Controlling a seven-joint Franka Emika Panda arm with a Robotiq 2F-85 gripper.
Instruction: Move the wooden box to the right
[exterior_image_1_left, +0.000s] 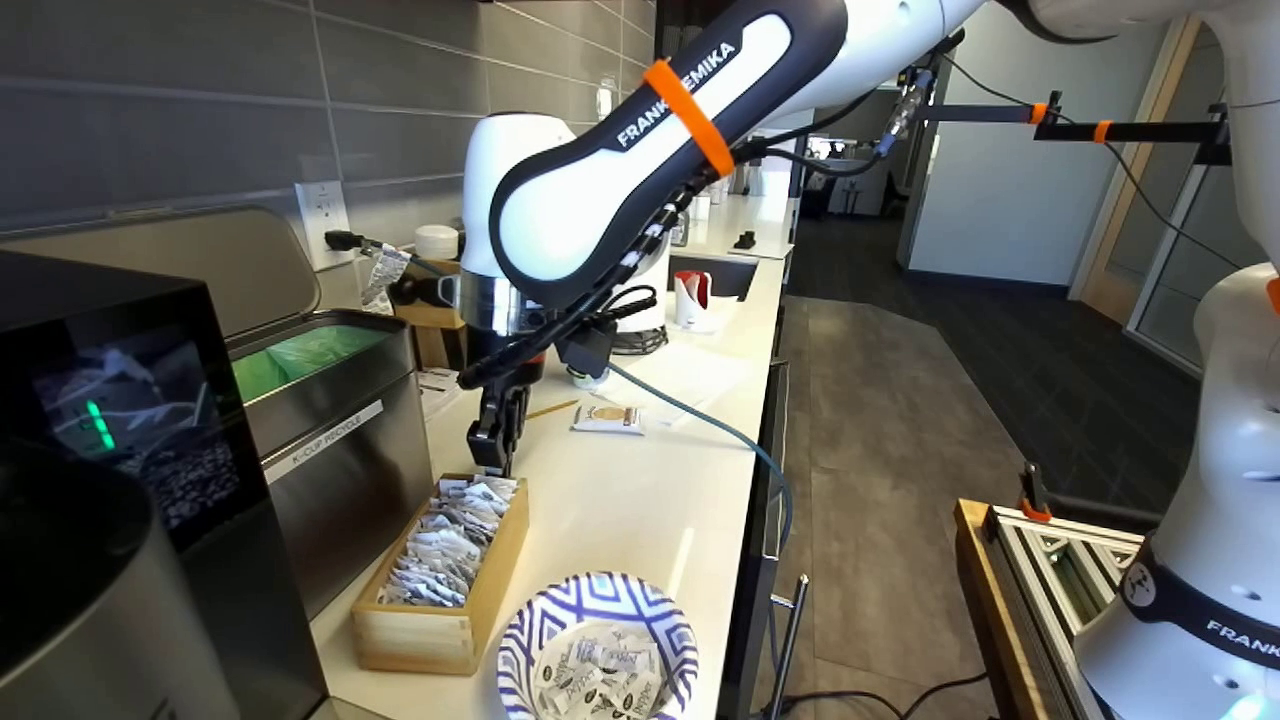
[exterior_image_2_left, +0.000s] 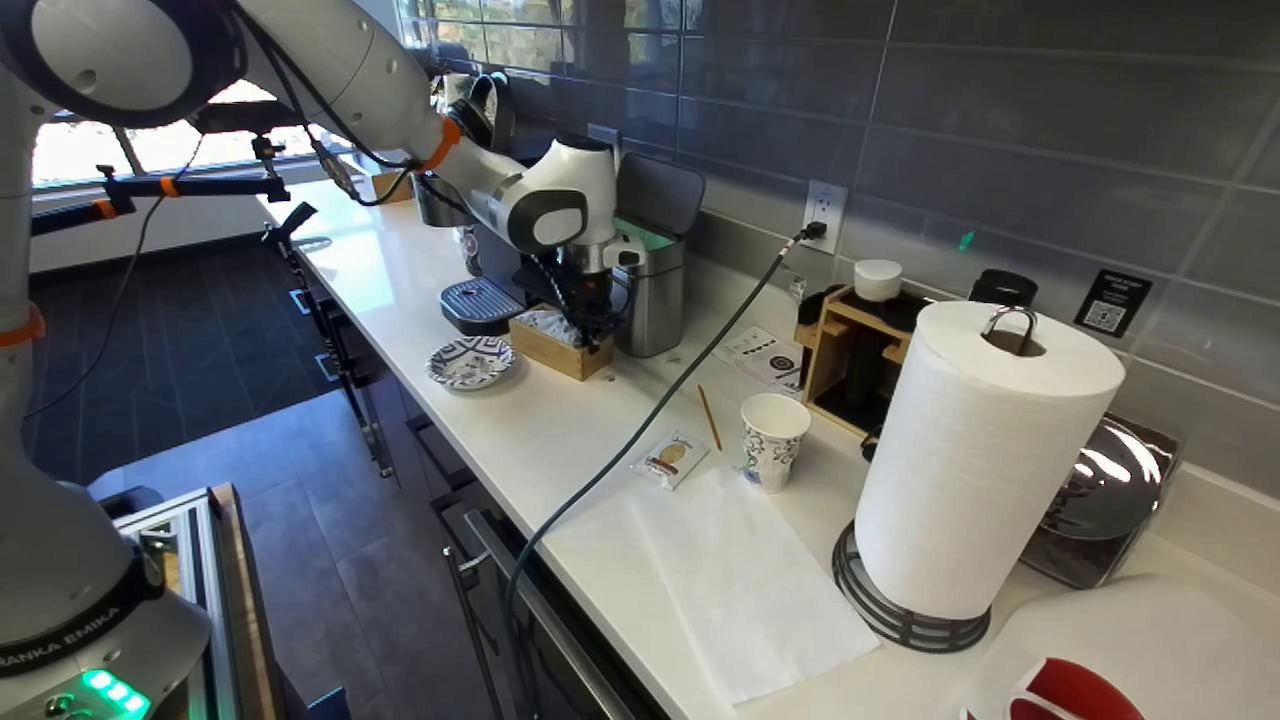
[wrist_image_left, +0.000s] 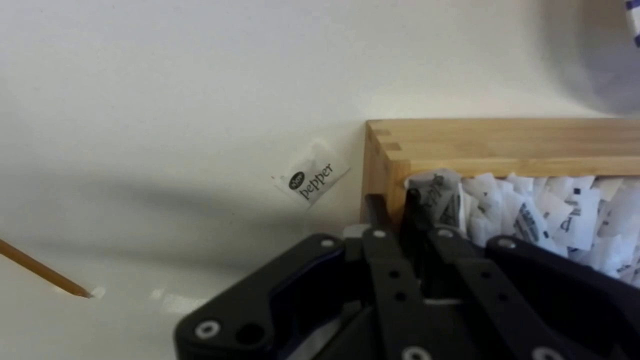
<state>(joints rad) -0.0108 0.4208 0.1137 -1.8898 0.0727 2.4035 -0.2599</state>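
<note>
One long, shallow, open-topped box of pale wood (exterior_image_1_left: 494, 590) sits on the smooth white counter (exterior_image_1_left: 620, 510), seemingly flat, its length alongside a brushed-metal rectangular bin (exterior_image_1_left: 350, 500) labelled K-CUP RECYCLE. Small white paper packets (exterior_image_1_left: 450, 545) fill it in a close row, probably so people can pick them out easily. The black two-fingered end effector (wrist_image_left: 395, 197) straddles the short end wall, one finger outside, the other inside against or near a packet; the fingers stand only about the wood's thickness apart and appear to pinch it. That thin wall likely serves as the hold because the whole box looks too broad to grip, and because a pull there should slide it lengthwise to what I judge the robot's right, where a slim orange-brown pencil-like stick (wrist_image_left: 42, 270) lies. A loose white paper pepper packet (wrist_image_left: 315, 175) rests on the counter just off that end, so the box could catch it. Just beside the box's long side stands a round blue-and-white patterned plate (exterior_image_1_left: 605, 592) of similar packets (exterior_image_1_left: 598, 680), perhaps a second serving dish.
</note>
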